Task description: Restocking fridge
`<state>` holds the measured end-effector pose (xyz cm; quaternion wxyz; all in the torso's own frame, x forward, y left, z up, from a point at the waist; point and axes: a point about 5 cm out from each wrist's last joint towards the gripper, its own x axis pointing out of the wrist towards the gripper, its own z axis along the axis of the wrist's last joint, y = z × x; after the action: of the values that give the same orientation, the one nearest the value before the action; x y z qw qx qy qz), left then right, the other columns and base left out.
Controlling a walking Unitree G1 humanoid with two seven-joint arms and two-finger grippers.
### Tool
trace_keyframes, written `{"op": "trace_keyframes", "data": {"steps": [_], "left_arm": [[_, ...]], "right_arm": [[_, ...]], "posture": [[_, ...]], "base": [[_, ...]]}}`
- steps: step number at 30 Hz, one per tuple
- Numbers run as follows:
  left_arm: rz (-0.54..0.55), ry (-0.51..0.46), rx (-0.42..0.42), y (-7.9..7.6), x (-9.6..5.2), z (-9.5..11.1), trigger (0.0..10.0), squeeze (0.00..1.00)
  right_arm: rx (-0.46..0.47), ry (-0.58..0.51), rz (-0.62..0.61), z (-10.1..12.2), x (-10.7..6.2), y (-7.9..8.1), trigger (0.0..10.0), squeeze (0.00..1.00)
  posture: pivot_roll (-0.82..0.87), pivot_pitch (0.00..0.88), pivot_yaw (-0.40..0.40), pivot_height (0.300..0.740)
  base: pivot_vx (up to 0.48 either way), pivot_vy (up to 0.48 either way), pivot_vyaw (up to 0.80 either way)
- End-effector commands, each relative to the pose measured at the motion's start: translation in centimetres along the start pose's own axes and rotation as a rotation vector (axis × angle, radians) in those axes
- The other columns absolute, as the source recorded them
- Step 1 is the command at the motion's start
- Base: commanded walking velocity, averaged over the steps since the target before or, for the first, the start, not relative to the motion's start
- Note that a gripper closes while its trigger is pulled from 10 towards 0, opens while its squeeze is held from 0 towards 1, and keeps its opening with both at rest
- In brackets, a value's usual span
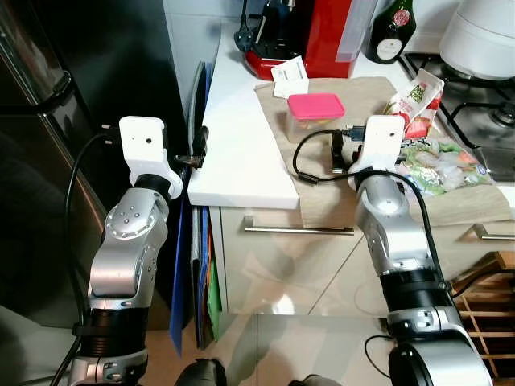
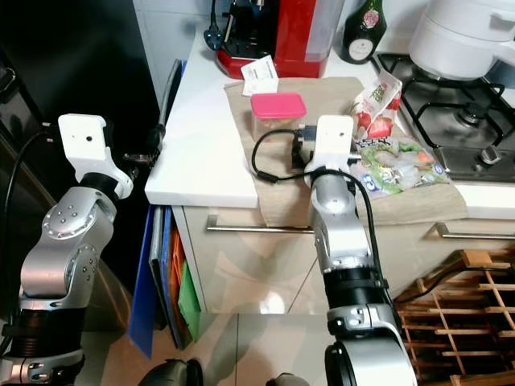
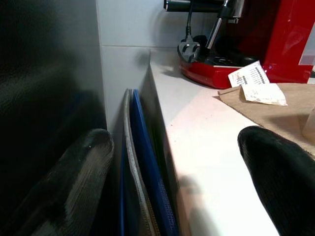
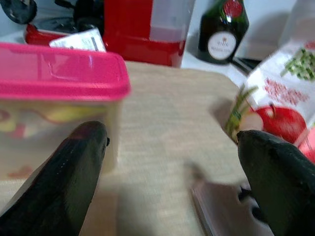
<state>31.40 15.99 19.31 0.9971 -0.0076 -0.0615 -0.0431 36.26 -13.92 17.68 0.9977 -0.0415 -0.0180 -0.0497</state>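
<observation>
— Where are the arms?

— The right gripper [image 4: 170, 162] hangs over the beige cloth [image 1: 362, 96] on the white bench [image 1: 241, 161], its jaws spread wide and holding nothing. The left gripper [image 3: 182, 177] sits at the bench's nine o'clock corner, jaws also wide and empty, one finger over the bench top, the other beside the black fridge [image 1: 48, 121].

— And the food?

— A pink-lidded container [image 1: 315, 113] stands on the cloth at about eleven o'clock from the right gripper. At two o'clock lies an apple-print pouch [image 1: 417, 100], with a bag of vegetables [image 1: 442, 165] at three. A red coffee machine [image 1: 322, 32] and a dark bottle [image 1: 392, 30] stand at twelve.
</observation>
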Motion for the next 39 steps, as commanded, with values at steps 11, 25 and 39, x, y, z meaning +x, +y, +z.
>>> {"op": "trace_keyframes", "data": {"steps": [11, 25, 39], "left_arm": [[-0.011, -0.002, -0.011, -0.2, -0.1, 0.3, 10.0, 0.0], [-0.004, -0.001, -0.004, 0.1, -0.4, 0.4, 10.0, 0.0], [-0.045, 0.0, -0.007, -0.7, -0.1, 0.6, 10.0, 0.0]], "right_arm": [[-0.131, -0.111, -0.044, 2.1, 2.4, -0.7, 10.0, 0.0], [-0.309, -0.147, -0.084, 2.9, 4.6, -2.3, 10.0, 0.0], [-0.342, -0.137, -0.094, 2.6, 5.0, -3.3, 10.0, 0.0]], "posture": [[0.05, 0.103, -0.022, 0.74], [0.08, 0.104, -0.031, 0.74], [0.09, 0.085, -0.023, 0.74]], "base": [[0.0, 0.0, 0.0], [0.0, 0.0, 0.0], [0.0, 0.0, 0.0]]}}
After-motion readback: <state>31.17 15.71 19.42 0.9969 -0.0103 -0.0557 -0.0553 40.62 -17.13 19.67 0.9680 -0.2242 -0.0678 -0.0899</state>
